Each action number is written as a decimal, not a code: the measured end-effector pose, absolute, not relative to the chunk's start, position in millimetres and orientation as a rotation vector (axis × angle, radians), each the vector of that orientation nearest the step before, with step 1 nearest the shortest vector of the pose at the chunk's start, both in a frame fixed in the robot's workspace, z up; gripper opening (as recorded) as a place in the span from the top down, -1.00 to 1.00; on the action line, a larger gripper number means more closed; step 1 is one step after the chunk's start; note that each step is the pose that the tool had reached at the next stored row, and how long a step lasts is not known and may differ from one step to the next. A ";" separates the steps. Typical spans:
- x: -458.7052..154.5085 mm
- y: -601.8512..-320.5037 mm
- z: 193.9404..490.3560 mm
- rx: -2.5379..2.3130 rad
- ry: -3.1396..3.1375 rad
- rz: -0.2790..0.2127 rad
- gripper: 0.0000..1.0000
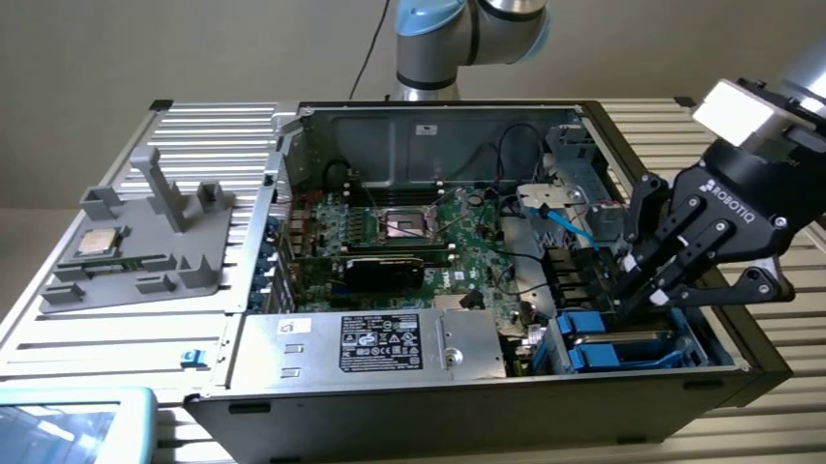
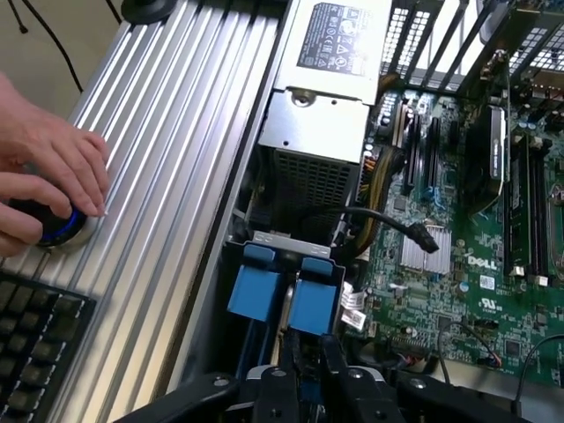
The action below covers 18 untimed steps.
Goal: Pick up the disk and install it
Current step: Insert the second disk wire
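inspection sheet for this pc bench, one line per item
surface: ribbed aluminium table carrying an open computer case.
job's things: disk not clearly visible; blue carrier tabs stand in the drive bay.
clutter: grey fixture holding a CPU chip; power supply in the case.
end effector: lowered into the drive bay, fingers close together above the blue tabs.
cables: blue cable, black cable over the motherboard.
surroundings: a person's hand on a blue-ringed knob, beside a keyboard.
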<state>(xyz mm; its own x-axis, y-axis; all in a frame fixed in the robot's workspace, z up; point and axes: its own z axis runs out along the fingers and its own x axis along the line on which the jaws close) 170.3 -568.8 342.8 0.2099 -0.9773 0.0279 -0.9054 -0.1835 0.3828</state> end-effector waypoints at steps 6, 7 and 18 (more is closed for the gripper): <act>170.4 -563.6 363.7 2.164 -1.764 -0.305 0.53; 170.4 -561.1 366.4 2.162 -1.763 -0.302 0.53; 171.7 -549.4 374.1 2.156 -1.762 -0.290 0.53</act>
